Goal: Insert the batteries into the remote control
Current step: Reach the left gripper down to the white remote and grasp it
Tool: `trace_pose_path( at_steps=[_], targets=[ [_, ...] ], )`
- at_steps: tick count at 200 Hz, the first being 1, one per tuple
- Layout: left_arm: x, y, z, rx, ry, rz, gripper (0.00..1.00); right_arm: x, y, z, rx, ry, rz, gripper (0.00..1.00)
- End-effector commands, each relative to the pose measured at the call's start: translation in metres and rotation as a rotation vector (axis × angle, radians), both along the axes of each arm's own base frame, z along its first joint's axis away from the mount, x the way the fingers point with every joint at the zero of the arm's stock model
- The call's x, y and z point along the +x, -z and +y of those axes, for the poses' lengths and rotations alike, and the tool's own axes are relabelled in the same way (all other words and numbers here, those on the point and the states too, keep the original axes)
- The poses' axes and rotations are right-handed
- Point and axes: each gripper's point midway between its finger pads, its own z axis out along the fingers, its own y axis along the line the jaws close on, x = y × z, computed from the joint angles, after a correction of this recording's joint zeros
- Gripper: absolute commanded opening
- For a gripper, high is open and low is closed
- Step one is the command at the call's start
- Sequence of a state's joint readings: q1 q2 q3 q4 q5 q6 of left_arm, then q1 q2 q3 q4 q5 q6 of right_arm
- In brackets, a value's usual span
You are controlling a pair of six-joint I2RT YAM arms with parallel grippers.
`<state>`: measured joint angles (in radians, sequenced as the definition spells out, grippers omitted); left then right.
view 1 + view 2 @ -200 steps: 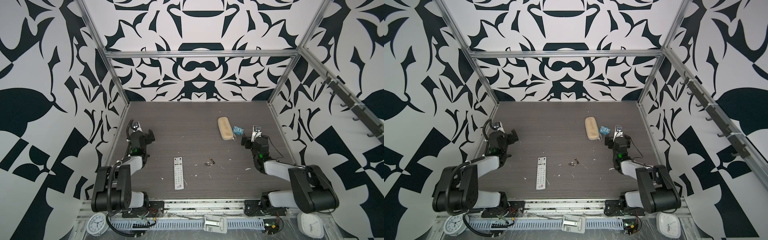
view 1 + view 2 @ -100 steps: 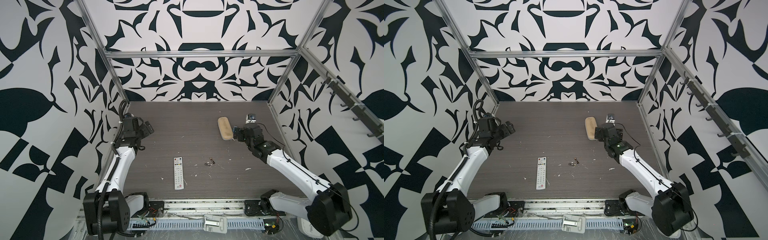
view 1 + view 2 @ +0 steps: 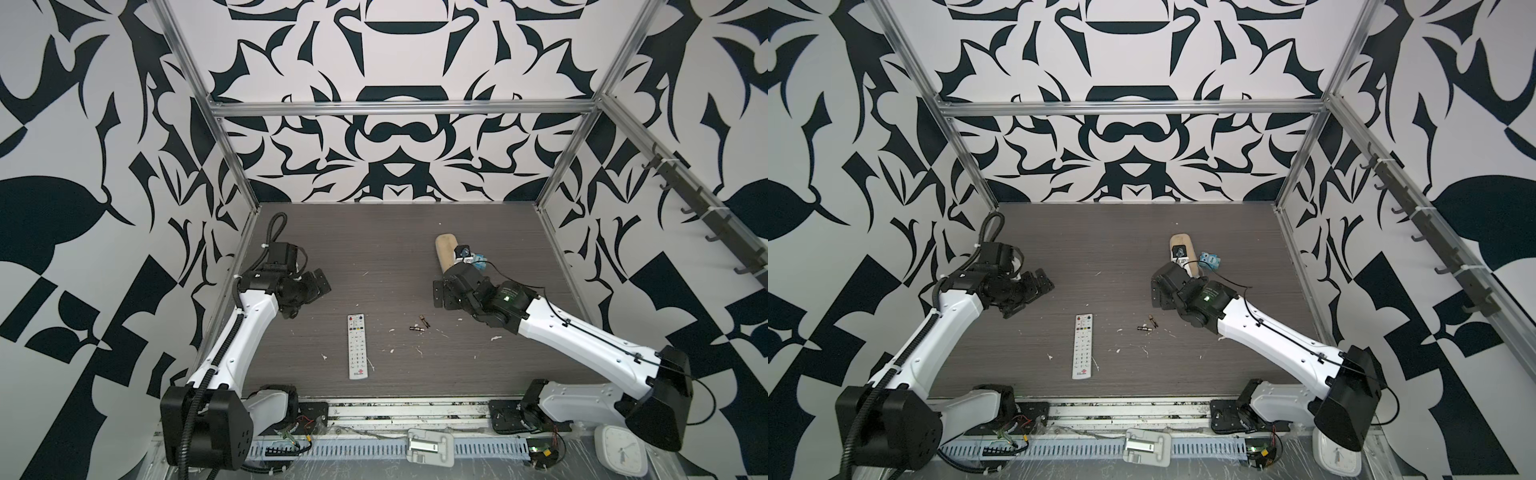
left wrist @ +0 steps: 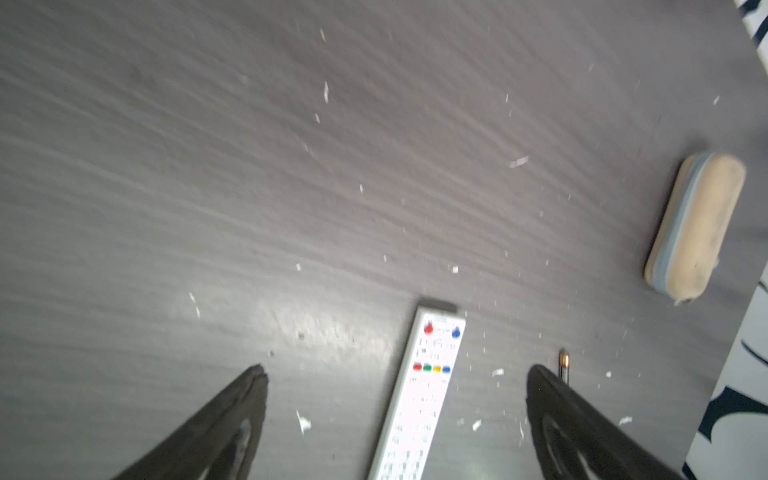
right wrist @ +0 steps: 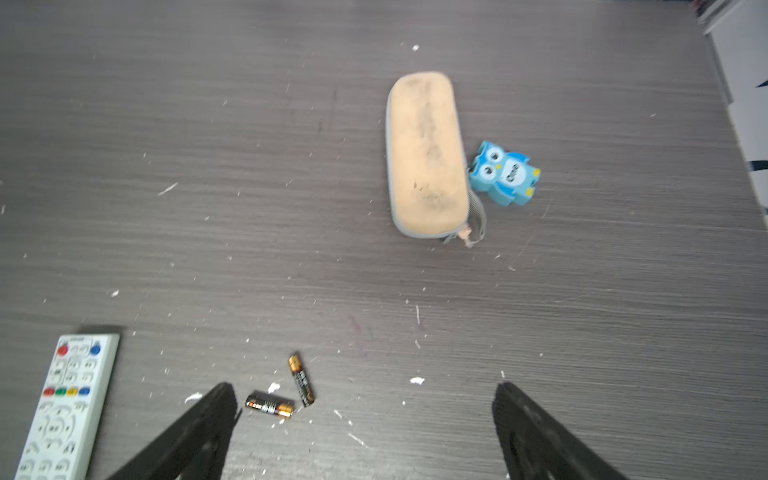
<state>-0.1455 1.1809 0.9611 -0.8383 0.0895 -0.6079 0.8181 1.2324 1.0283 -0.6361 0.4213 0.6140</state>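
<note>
Grey wood-grain table [image 3: 374, 257] has the left gripper [image 4: 397, 370] and the right gripper [image 5: 365, 390] hanging above it, both wide open and empty. The white remote control [image 3: 358, 347] lies buttons up near the front, its long axis running front to back, closer to the left gripper. The two batteries [image 3: 419, 325] lie loose just right of it, meeting at an angle, nearer the right gripper.

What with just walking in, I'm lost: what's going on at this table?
Two robot arms are starting a loading job, but nothing is held yet. The left gripper and right gripper both hover open above the table. The remote control lies buttons-up, and the batteries lie loose beside it, toward the right arm.
</note>
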Motion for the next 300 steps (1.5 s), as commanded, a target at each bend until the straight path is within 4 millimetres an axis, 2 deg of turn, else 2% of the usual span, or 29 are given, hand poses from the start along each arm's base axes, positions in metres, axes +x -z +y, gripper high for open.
trace_pose_path(
  at_steps=[1,47,88,114,155,227,289,300],
  targets=[
    [-0.032,0.005,-0.004,0.053,-0.040,0.126,0.99,-0.006,-0.006,0.013,0.048,-0.074,0.016,1.00],
    [-0.050,0.022,-0.047,0.041,-0.023,0.229,0.99,-0.031,-0.004,0.033,0.126,-0.280,0.051,1.00],
    [-0.057,0.044,-0.068,0.147,0.015,0.328,0.99,-0.042,-0.001,0.041,0.208,-0.327,0.066,1.00],
    [-0.057,0.051,-0.083,0.193,0.053,0.350,0.99,-0.050,-0.002,0.048,0.253,-0.372,0.073,1.00],
    [-0.056,0.074,-0.092,0.249,0.067,0.396,0.99,-0.058,0.003,0.031,0.228,-0.360,0.060,1.00],
    [-0.047,0.108,-0.103,0.318,0.109,0.447,0.98,-0.067,0.004,0.016,0.210,-0.339,0.061,1.00],
    [-0.052,0.129,-0.104,0.331,0.134,0.490,0.86,-0.068,0.004,0.008,0.205,-0.307,0.048,1.00],
    [-0.053,0.130,-0.104,0.330,0.133,0.488,0.79,-0.067,0.003,0.007,0.204,-0.305,0.044,1.00]
  ],
)
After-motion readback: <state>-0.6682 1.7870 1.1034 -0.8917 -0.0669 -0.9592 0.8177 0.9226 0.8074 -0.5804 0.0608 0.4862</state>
